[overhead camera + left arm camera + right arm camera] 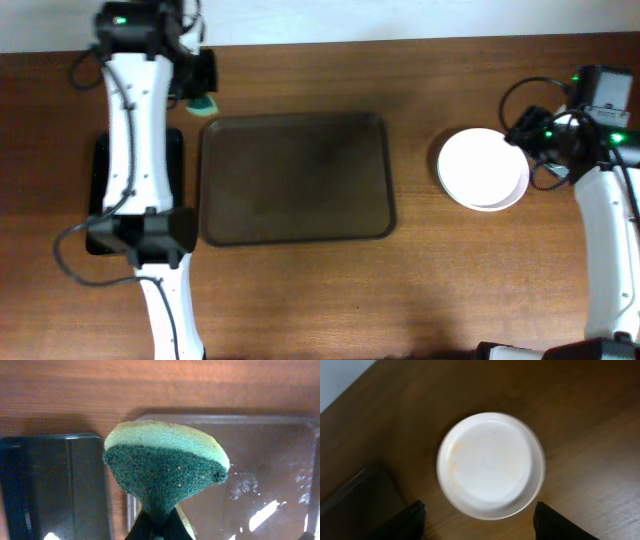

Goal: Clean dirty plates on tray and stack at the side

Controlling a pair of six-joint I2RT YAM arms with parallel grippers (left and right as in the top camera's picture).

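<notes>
The white plates [483, 168] sit stacked on the table to the right of the brown tray [296, 178], which holds no plates. In the right wrist view the top plate [491, 464] shows faint orange smudges. My right gripper [479, 522] is open and empty, above and just beside the stack; in the overhead view it is at the stack's right edge [535, 140]. My left gripper [159, 530] is shut on a green sponge [165, 467], held above the tray's far left corner [203, 100]. The tray's wet surface [250, 485] shows below the sponge.
A smaller black tray [175, 160] lies left of the brown tray, partly under my left arm; it also shows in the left wrist view [55, 485]. Cables hang by the right wrist. The table's far edge runs along the top.
</notes>
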